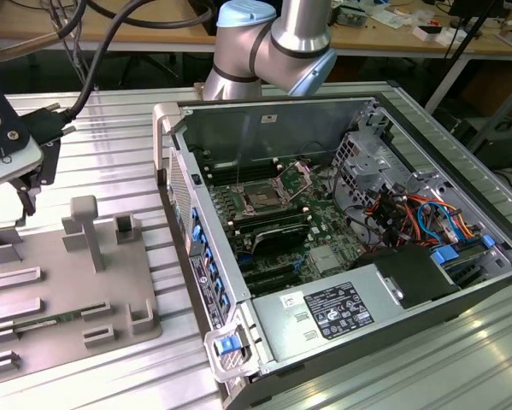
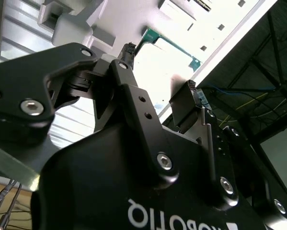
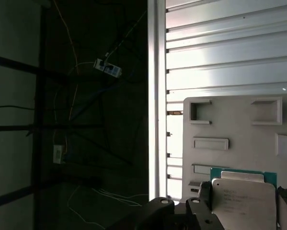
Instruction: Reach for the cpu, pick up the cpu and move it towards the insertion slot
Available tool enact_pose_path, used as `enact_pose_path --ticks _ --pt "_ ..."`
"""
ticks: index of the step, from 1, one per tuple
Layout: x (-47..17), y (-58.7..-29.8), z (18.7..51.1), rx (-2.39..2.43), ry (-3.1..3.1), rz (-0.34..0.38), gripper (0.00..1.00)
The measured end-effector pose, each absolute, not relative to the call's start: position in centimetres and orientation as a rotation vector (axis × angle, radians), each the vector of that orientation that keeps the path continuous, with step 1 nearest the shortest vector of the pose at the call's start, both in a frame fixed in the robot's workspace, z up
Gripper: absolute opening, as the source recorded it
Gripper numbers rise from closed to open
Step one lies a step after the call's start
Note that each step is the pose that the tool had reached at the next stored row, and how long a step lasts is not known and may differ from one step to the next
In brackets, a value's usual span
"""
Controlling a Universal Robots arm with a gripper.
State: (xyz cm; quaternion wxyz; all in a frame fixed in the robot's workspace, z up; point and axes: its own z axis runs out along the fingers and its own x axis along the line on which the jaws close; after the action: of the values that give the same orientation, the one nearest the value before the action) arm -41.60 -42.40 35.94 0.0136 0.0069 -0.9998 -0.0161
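In the first wrist view the cpu (image 3: pixel 243 201), a flat silvery square on a green board, is held above the grey fixture plate (image 3: pixel 239 125). My gripper (image 3: pixel 244 203) is closed on it, with one dark finger (image 3: pixel 203 192) at each side of the chip. In the second wrist view the gripper (image 2: pixel 161 69) holds the bright chip with its green edge (image 2: pixel 169 44). In the exterior view the gripper (image 1: pixel 26 190) hangs over the plate's far left end (image 1: pixel 59 299). The insertion slot (image 1: pixel 262 198) sits in the green motherboard, its latch raised.
An open computer case (image 1: pixel 166 128) holds the motherboard, cables and a power supply (image 1: pixel 337 309) at the exterior view's right. Raised blocks (image 1: pixel 86 229) stand on the fixture plate. The ribbed metal table (image 1: pixel 110 137) ends near the plate, with dark floor and cables beyond.
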Motion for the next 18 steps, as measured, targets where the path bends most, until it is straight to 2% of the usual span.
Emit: enact_pose_path --ticks 18 --pt "-41.3 -42.4 38.4 0.021 -3.113 -0.050 0.55"
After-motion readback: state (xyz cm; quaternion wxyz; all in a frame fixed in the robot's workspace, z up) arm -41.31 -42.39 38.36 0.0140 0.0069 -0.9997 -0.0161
